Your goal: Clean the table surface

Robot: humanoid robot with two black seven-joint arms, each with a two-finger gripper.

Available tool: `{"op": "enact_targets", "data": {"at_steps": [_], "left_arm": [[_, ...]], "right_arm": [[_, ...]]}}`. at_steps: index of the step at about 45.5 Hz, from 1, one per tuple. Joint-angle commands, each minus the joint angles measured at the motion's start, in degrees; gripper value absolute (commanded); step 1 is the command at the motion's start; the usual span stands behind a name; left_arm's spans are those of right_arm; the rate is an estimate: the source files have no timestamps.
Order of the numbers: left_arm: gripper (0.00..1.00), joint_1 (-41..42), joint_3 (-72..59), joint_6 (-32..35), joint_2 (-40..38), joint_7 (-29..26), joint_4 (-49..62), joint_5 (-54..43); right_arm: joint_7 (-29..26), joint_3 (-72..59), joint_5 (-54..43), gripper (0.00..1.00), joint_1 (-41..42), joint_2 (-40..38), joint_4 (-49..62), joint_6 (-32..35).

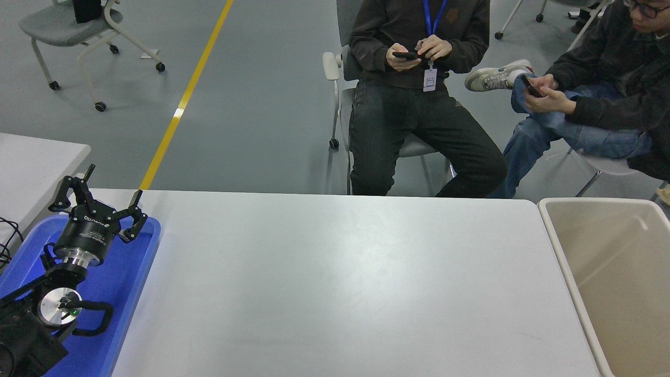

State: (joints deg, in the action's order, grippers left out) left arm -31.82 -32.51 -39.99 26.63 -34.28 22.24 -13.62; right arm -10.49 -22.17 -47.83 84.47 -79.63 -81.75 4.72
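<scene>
Black left gripper (99, 201), one in view, jaws spread open with nothing between them, hanging over the far end of one blue plastic tray (125, 283); white lettering on its cylindrical body, too small and angled to read. Behind the jaws: bare metal wrist ring, second round metal joint with a small green light, black cable loop. Right arm and gripper not in frame. Just right of the jaws starts the table surface (335, 283): one smooth, light grey-white slab, rounded corners, faint sheen, running well out to the right. Beyond its right edge, far from the jaws, one beige plastic bin (555, 230), rectangular, smooth walls. Left of the jaws, one corner of a second white table (36, 157). Past the far edge: two seated people, each holding one dark phone, one with a blue lanyard and a white badge. One yellow floor stripe (183, 99) runs up and away from near the jaws; one grey wheeled chair (68, 26) top left.
</scene>
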Motion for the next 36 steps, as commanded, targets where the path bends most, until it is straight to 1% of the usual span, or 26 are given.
{"op": "enact_targets", "data": {"at_steps": [1, 9, 20, 28, 29, 36], "left_arm": [[1.00, 0.0, 0.0, 0.0, 0.0, 0.0, 0.0, 0.0], [1.00, 0.0, 0.0, 0.0, 0.0, 0.0, 0.0, 0.0], [1.00, 0.0, 0.0, 0.0, 0.0, 0.0, 0.0, 0.0], [1.00, 0.0, 0.0, 0.0, 0.0, 0.0, 0.0, 0.0], [1.00, 0.0, 0.0, 0.0, 0.0, 0.0, 0.0, 0.0], [1.00, 0.0, 0.0, 0.0, 0.0, 0.0, 0.0, 0.0]], "right_arm": [[2.1, 0.2, 1.6, 0.00, -6.4, 1.1, 6.2, -1.7], [2.6, 0.4, 6.6, 0.00, -11.2, 5.7, 11.1, -4.5], [3.4, 1.0, 12.8, 0.00, -17.7, 13.1, 19.3, -5.7], [3.4, 6.1, 15.0, 0.00, -25.1, 19.8, 28.0, -5.8], [3.4, 7.9, 15.0, 0.00, -27.1, 21.3, 30.1, -5.7], [3.4, 12.9, 15.3, 0.00, -32.9, 26.2, 38.2, -5.1]]}}
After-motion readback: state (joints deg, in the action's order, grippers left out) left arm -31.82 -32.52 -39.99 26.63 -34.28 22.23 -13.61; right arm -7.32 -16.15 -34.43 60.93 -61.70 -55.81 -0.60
